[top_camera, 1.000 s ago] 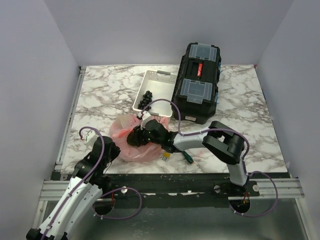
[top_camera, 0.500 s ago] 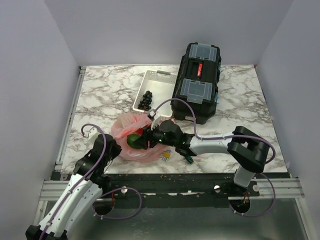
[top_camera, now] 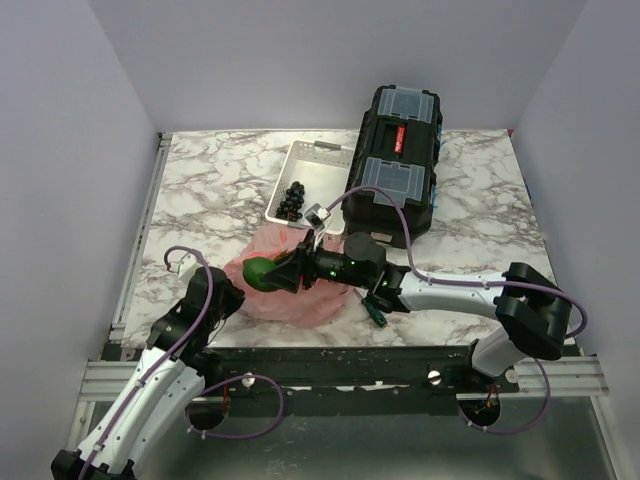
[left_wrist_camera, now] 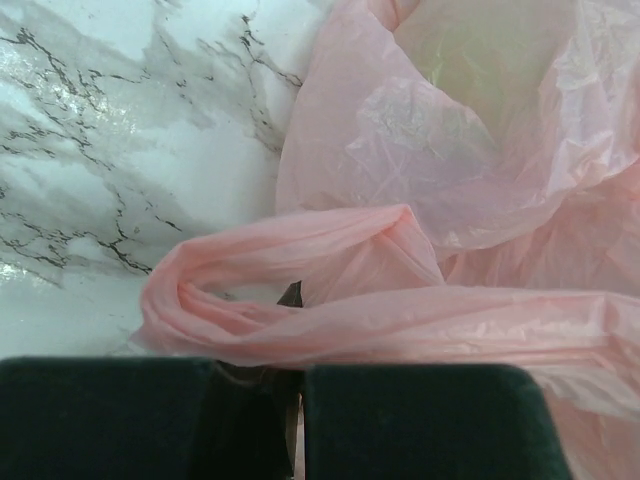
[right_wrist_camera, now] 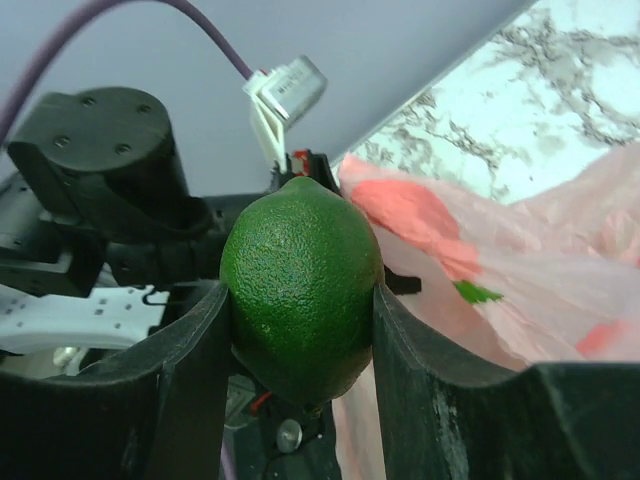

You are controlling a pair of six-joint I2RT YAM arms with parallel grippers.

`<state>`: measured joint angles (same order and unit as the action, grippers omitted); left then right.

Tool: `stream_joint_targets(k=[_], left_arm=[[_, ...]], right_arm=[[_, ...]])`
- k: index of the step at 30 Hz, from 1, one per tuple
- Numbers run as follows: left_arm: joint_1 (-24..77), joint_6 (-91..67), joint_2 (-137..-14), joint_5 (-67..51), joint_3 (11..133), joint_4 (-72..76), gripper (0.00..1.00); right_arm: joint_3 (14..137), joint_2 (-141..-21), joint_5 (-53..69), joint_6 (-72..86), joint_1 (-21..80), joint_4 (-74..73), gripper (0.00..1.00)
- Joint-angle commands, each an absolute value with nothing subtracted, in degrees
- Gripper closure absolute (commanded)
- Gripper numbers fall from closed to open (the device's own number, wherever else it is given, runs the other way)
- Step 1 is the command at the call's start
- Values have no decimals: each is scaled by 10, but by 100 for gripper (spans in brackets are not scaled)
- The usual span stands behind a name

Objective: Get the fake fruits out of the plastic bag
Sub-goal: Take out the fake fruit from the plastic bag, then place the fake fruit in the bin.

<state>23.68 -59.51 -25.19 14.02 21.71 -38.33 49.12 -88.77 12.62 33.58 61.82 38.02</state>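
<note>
Right gripper (right_wrist_camera: 300, 305) has the green fruit (right_wrist_camera: 300, 265) squeezed between its fingers, held up just over the left end of the bag (top_camera: 305, 300). Left gripper (left_wrist_camera: 296, 410) is clamped tight on a twisted bit of the bag's edge, low by the table (top_camera: 200, 190). Red patches show through the plastic.

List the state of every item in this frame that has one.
left tool, shut, apparently pinching the plastic bag edge
right tool, shut on the green fruit
green fruit, gripped, above the bag
plastic bag, crumpled on the table
toolbox, lid closed
white tray, holding black grapes
</note>
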Motion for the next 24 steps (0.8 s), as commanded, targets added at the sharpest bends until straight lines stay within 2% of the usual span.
stream_joint_targets(k=[1, 6, 11, 17, 24], left_arm=[[234, -584, -241, 134, 224, -390, 100], [234, -567, -226, 101, 233, -385, 100], [234, -563, -204, 131, 271, -431, 100], [234, -525, -194, 188, 332, -455, 100], [233, -447, -242, 251, 410, -453, 100]], right_arm=[[538, -903, 160, 352, 619, 413, 93], [586, -960, 181, 345, 619, 462, 93], [642, -966, 187, 332, 618, 424, 93], [622, -883, 55, 271, 611, 329, 93], [608, -812, -25, 258, 561, 262, 94]])
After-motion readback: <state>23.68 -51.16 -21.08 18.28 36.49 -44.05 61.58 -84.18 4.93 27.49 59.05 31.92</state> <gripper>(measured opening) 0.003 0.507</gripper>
